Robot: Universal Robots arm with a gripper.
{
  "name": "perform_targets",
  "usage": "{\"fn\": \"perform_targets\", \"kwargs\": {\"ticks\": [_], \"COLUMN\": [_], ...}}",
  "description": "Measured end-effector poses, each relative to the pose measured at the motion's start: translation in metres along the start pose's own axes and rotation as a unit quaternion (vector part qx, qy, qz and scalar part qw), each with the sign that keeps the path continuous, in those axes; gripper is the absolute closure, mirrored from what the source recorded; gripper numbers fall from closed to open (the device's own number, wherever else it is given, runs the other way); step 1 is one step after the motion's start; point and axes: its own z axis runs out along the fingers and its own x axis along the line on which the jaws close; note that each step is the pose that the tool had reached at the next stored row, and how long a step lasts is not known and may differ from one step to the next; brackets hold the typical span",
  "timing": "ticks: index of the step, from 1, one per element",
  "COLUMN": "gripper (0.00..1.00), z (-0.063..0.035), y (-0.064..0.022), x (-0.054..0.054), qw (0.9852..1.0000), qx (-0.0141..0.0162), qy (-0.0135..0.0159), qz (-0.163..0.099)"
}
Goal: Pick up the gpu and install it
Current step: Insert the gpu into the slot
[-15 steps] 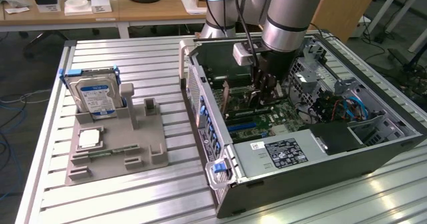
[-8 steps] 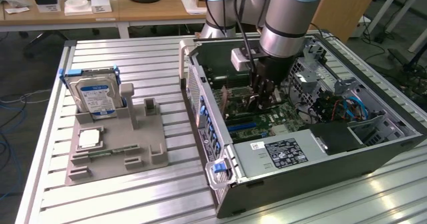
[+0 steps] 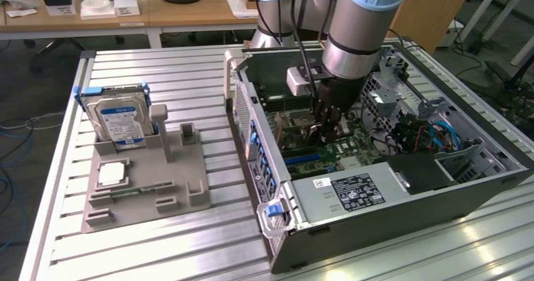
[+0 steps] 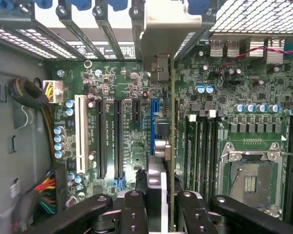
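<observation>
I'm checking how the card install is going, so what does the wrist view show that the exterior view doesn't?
Wrist view alone: the gpu seen edge-on between the gripper fingers, its silver bracket at the case's rear slots, just right of the blue slot, beside the black expansion slots, and the empty CPU socket.

Exterior view alone: the gray parts holder with the hard drive standing in it, and the power supply.

Both: the gripper lowered inside the open computer case above the green motherboard.
</observation>
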Motion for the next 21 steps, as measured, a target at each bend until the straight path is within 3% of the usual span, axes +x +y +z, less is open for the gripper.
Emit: {"fn": "perform_targets", "kwargs": {"ticks": [9,14,21], "gripper": [0.72,0.72,0.72], "z": [0.0097,0.0175,0.0209], "y": [0.0009,0.0014,0.0063], "x": [0.001,0.003,0.004], "qw": [1.0,1.0,1.0], "qx": [-0.0094,-0.01,-0.01], "qy": [0.0002,0.0002,0.0002], "qz": [0.0,0.0,0.0]}}
